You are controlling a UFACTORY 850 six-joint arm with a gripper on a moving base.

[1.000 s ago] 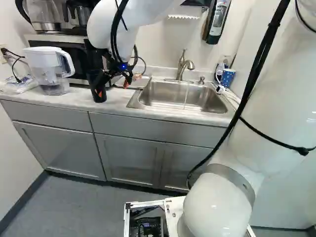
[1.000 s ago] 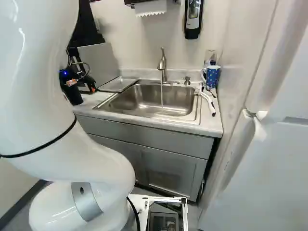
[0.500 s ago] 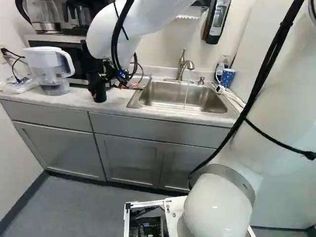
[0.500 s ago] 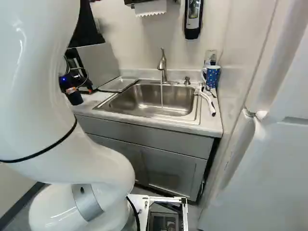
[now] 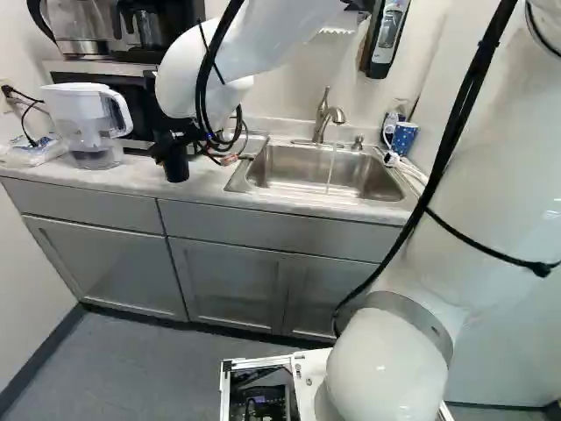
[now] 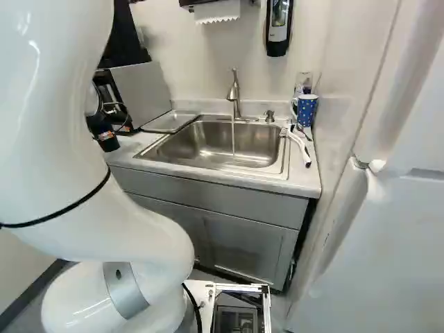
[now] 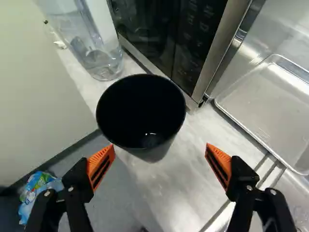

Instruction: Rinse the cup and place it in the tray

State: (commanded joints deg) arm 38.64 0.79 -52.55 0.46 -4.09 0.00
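My gripper (image 5: pixel 172 144) is at the black cup (image 5: pixel 177 168) on the counter, left of the sink. In the wrist view the gripper (image 7: pixel 160 146) stands open, its orange pads wide apart. The upright cup (image 7: pixel 140 112) is just ahead of the fingers, nearer to one pad, and nothing is gripped. Its dark inside shows a small glint at the bottom. The shallow metal tray (image 6: pixel 170 121) lies beside the sink's left edge; the wrist view shows the tray (image 7: pixel 270 108) beyond the other finger. Water runs from the faucet (image 6: pixel 234 94) into the sink (image 6: pixel 215 146).
A water pitcher (image 5: pixel 88 127) stands on the counter left of the cup. The microwave (image 7: pixel 178 38) is close behind the cup. Right of the sink are a blue dotted mug (image 6: pixel 306 109) and a white-handled brush (image 6: pixel 298 144). A soap dispenser (image 6: pixel 279 24) hangs on the wall.
The arm's wrist has shifted slightly, and the gripper has swung and tilted in towards the cup, hiding its upper part in the left base view. The cup and the base have stayed put.
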